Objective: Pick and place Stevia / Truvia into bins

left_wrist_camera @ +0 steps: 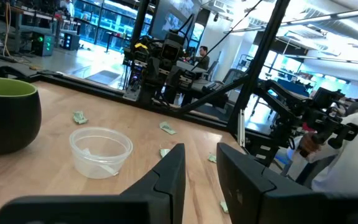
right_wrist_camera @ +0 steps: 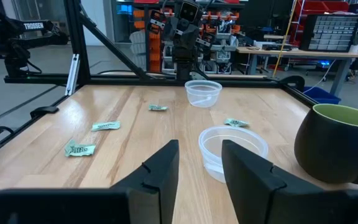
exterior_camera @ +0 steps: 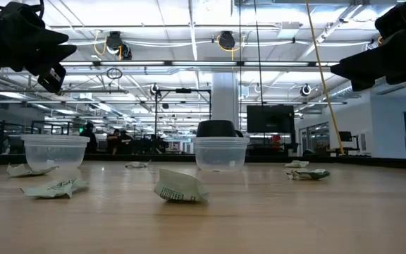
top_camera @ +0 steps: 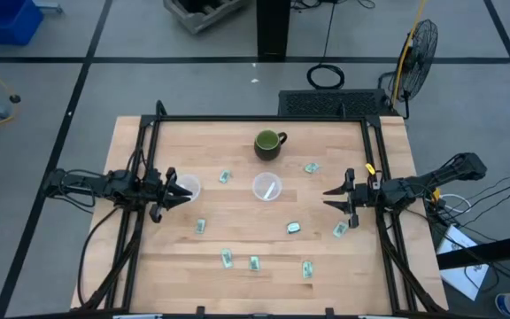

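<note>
Waiting above the table, I have my left gripper (top_camera: 181, 192) at the left edge, just beside the left cup (top_camera: 187, 188), and my right gripper (top_camera: 336, 197) at the right side; both have the fingers parted and hold nothing. The sachets (top_camera: 227, 258) lie scattered flat on the wood: three near the front edge, one by each side, one between the cups, one in front of the middle cup and one near the mug (top_camera: 268, 143). The middle cup (top_camera: 267, 188) seems to have something pale inside, but I cannot tell if it is a sachet. I judge the task is at its start, in the step of choosing a first sachet. For my right gripper the nearest sachet (top_camera: 340, 230) is just beside it. The next move calls for a descent right to the wood, because the sachets are thin and flat.
</note>
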